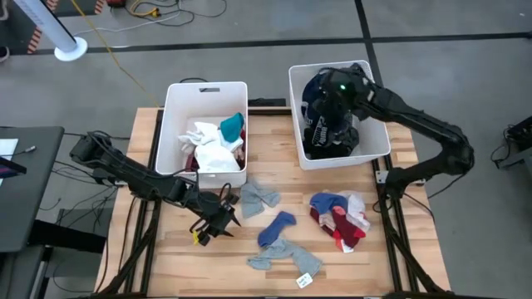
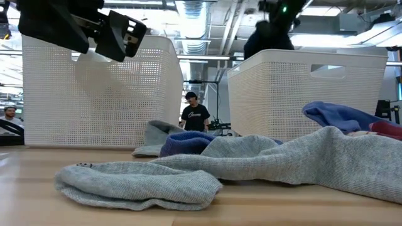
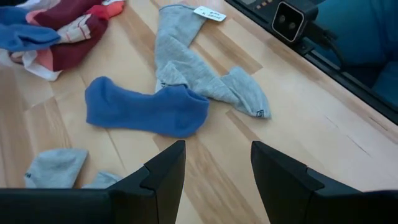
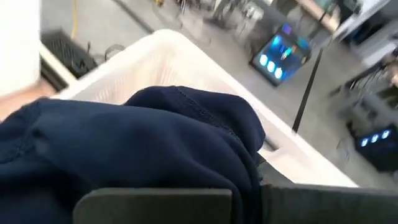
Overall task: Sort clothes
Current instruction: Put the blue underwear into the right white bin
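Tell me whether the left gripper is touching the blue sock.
Apart. In the left wrist view the open left gripper hangs over bare table, with a strip of wood showing between its fingertips and the blue sock.

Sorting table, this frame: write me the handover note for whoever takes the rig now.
Left gripper: open, empty, above the table near the blue sock.
Right gripper: shut on navy garment, over the right bin.
Done: light and teal pieces in the left bin, dark ones in the right.
Left: blue sock, grey socks, tagged grey sock, and the red, blue and white pile on the table.
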Robot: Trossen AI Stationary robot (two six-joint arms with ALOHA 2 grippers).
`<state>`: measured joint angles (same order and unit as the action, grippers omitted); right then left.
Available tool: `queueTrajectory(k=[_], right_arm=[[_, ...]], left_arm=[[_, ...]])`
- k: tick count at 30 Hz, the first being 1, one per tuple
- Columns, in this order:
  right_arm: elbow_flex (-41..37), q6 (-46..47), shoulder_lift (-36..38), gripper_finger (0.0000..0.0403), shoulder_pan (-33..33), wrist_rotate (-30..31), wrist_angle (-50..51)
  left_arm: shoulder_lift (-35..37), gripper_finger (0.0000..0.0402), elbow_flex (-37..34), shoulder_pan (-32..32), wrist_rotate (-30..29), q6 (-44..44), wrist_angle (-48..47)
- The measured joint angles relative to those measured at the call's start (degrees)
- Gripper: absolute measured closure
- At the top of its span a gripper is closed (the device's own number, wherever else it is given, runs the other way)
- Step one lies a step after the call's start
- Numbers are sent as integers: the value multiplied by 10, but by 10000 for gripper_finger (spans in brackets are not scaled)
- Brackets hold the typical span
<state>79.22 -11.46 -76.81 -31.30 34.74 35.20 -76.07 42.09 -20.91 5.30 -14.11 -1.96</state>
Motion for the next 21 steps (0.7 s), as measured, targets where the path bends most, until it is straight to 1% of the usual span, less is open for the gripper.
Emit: queueTrajectory(k=[7, 13, 21], right_arm=[[0, 28, -88, 401, -50, -48, 37], [0, 54, -164, 401, -81, -72, 64], [0, 80, -222, 400, -103, -97, 83]], left_arm=[[0, 223, 0, -3, 0, 0, 0], [0, 223, 0, -3, 0, 4, 0], [0, 223, 0, -3, 0, 9, -3]])
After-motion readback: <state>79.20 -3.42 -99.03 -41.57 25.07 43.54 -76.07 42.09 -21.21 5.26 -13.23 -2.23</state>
